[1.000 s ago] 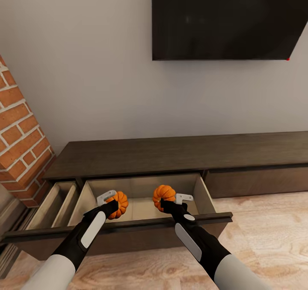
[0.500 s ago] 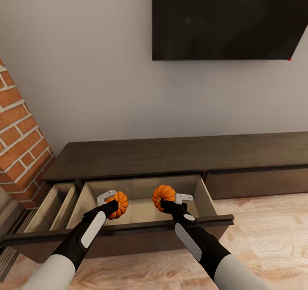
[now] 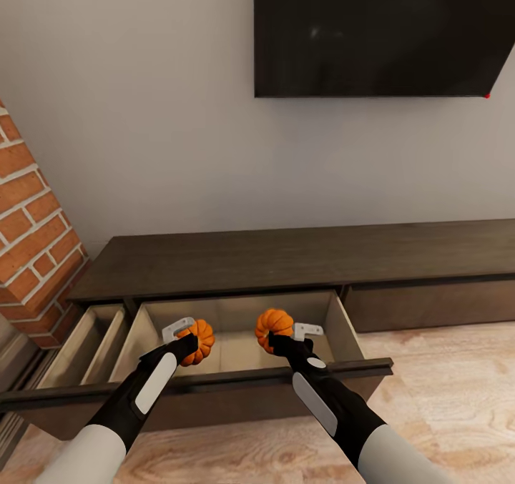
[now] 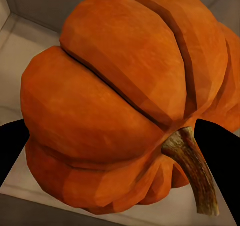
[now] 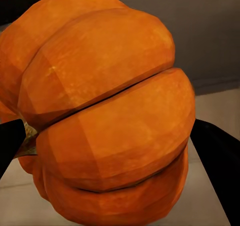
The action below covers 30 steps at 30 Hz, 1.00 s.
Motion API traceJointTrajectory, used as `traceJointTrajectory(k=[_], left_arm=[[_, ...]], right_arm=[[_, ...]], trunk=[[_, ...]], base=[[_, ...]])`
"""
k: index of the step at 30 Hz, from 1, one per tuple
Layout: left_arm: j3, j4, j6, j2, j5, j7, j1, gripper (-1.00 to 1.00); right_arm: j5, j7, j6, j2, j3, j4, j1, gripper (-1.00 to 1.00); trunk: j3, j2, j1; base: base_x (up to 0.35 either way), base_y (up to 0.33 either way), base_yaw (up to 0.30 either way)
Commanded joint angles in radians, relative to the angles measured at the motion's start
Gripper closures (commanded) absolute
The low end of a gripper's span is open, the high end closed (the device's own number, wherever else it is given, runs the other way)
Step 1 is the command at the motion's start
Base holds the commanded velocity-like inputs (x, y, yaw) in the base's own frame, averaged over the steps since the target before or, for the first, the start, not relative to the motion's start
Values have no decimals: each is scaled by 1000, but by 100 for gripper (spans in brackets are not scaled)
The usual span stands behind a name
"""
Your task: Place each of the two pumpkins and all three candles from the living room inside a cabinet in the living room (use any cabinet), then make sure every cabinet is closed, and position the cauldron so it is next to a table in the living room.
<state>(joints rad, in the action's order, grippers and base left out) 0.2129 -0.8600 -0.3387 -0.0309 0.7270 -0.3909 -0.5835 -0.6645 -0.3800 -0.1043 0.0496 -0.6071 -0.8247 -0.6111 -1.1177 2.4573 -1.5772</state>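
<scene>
Two orange ribbed pumpkins hang over the open middle drawer point(image 3: 236, 348) of the long dark-brown cabinet point(image 3: 300, 259). My left gripper point(image 3: 187, 338) is shut on the left pumpkin point(image 3: 199, 342); up close that pumpkin point(image 4: 120, 95) shows its brown stem, with dark fingers point(image 4: 220, 161) on both sides. My right gripper point(image 3: 286, 335) is shut on the right pumpkin point(image 3: 273, 326), and in the right wrist view this pumpkin point(image 5: 105, 110) sits between the dark fingers point(image 5: 217, 161). Both pumpkins are held just above the drawer's pale floor.
A second drawer point(image 3: 82, 344) stands open at the cabinet's left end beside a brick column point(image 3: 32, 234). A dark TV point(image 3: 379, 33) hangs on the wall above. Closed cabinet fronts point(image 3: 429, 302) run to the right. Wood floor point(image 3: 443, 398) lies in front.
The whole view has shifted slightly, so the cabinet and drawer sit a little differently in the picture. Both grippers still hold their pumpkins over the drawer in nearly the same place.
</scene>
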Motion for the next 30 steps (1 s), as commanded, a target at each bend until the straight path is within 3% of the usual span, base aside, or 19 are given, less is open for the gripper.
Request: traceJointTrajectory(k=[1, 9, 30], left_arm=[[5, -2, -1, -1, 9, -9, -1, 100], [5, -2, 0, -1, 9, -9, 0, 100], [5, -2, -2, -1, 9, -10, -1, 100]], right_arm=[[-3, -7, -3, 0, -3, -2, -1, 100], [-4, -7, -5, 0, -2, -1, -1, 100], [-4, -7, -5, 0, -2, -1, -1, 100]], trunk=[[-4, 8, -4], [-31, 43, -24], [-31, 43, -24]], base=[[0, 0, 0], [0, 0, 0], [45, 0, 0]])
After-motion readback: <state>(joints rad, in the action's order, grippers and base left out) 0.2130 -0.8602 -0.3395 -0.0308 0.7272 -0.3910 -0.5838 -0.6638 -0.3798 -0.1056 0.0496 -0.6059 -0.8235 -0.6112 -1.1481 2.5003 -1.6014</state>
